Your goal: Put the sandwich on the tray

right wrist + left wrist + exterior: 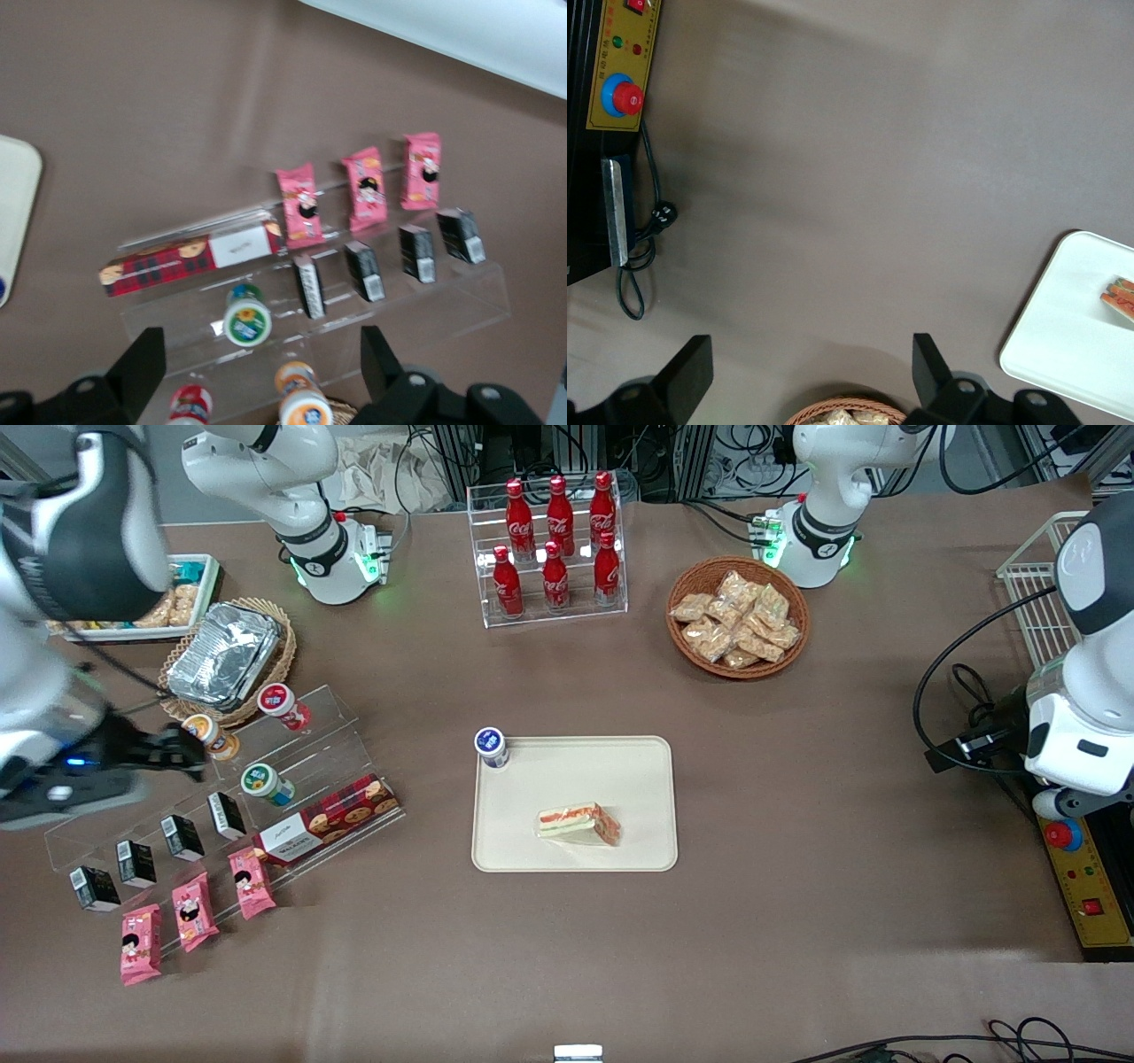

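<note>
hand (pixel 261 376): fingers apart, holding nothing — raised above the clear stepped rack (pixel 221 797)
sandwich (pixel 578 823): on the tray (pixel 620 766), well apart from the hand

Wrapped sandwich (pixel 579 824) lies flat on the cream tray (pixel 638 771), toward its front-camera edge; gripper (pixel 182 749) hovers over the snack shelf, open.

The front camera is looking steeply down over the whole tabletop (pixel 797 850). The right wrist camera, above the tool (pixel 261 367), is facing the acrylic rack (pixel 425 301), sharing the tray (pixel 638 757) edge.
</note>
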Robot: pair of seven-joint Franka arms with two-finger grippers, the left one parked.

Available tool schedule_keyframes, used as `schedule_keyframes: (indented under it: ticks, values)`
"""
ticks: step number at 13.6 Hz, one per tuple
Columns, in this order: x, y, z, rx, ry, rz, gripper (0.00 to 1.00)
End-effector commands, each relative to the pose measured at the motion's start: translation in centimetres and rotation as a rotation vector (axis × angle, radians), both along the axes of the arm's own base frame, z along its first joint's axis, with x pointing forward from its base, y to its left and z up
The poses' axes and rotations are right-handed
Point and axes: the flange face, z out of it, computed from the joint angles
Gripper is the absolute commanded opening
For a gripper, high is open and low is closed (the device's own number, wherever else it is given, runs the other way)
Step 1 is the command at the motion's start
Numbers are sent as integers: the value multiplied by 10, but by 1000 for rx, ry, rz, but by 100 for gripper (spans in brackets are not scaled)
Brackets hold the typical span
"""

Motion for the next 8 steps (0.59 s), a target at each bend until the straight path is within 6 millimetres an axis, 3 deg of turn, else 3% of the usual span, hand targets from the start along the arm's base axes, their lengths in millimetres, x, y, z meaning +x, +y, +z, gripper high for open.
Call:
schedule_keyframes:
  ticks: [1,4,8]
  values:
    - [-29,-27,18,35,-19,-65,98]
    - [-51,-57,17,88,-9,-131,98]
    - [-53,-73,15,106,3,-162,98]
